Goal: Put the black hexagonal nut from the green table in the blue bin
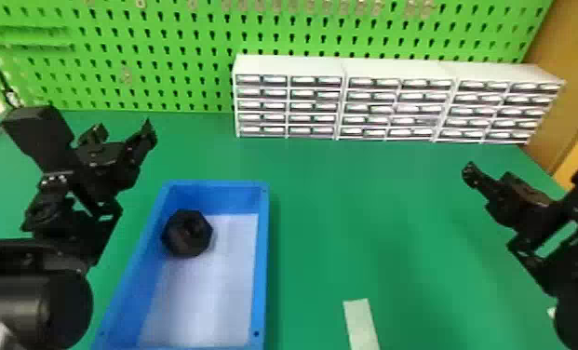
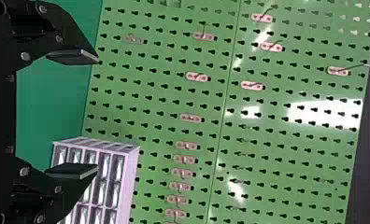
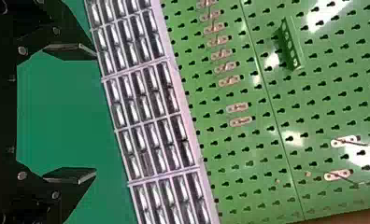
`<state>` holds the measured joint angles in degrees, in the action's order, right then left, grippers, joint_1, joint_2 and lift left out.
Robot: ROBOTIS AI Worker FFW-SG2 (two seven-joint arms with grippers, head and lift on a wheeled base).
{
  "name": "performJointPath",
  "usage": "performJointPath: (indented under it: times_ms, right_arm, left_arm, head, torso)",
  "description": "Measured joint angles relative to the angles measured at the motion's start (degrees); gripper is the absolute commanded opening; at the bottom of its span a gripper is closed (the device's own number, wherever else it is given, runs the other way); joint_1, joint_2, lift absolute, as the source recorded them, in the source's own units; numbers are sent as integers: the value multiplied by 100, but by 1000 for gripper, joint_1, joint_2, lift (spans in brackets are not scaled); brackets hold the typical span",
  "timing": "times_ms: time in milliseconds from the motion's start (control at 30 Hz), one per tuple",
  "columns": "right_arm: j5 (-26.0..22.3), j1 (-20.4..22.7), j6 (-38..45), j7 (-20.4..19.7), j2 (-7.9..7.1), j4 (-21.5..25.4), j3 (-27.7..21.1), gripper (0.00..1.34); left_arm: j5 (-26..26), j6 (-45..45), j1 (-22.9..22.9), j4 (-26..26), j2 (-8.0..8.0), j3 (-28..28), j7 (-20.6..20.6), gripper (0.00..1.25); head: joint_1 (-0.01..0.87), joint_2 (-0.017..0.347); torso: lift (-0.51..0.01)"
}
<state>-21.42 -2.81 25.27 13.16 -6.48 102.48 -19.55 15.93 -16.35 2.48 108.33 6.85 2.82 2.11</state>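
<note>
In the head view the black hexagonal nut [image 1: 187, 233] lies inside the blue bin [image 1: 263, 260], toward its far left corner. The bin rests on the green table [image 1: 329, 223]. My left gripper [image 1: 124, 131] is above the table, left of the bin and beyond the nut, and its fingers stand apart. In the left wrist view the left gripper [image 2: 98, 114] is open with nothing held. My right gripper [image 1: 471, 174] is over the table's right side, well away from the bin. The right wrist view shows the right gripper [image 3: 96, 114] open, nothing between its fingers.
White drawer cabinets [image 1: 394, 100] stand in a row at the table's back, against a green pegboard [image 1: 162, 56] with hooks. A pale strip [image 1: 361, 323] lies near the front, right of the bin. A wooden surface [image 1: 567, 84] borders the right side.
</note>
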Motion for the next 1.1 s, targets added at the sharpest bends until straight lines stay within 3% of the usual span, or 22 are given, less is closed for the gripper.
performJointPath:
  times_ms: [1100]
  right_arm:
    - [-19, -19, 18, 39, -111, 79, 69, 950]
  left_arm:
    - [-54, 0, -2, -4, -27, -42, 0, 815]
  head:
    - [692, 8]
  torso:
    - [-97]
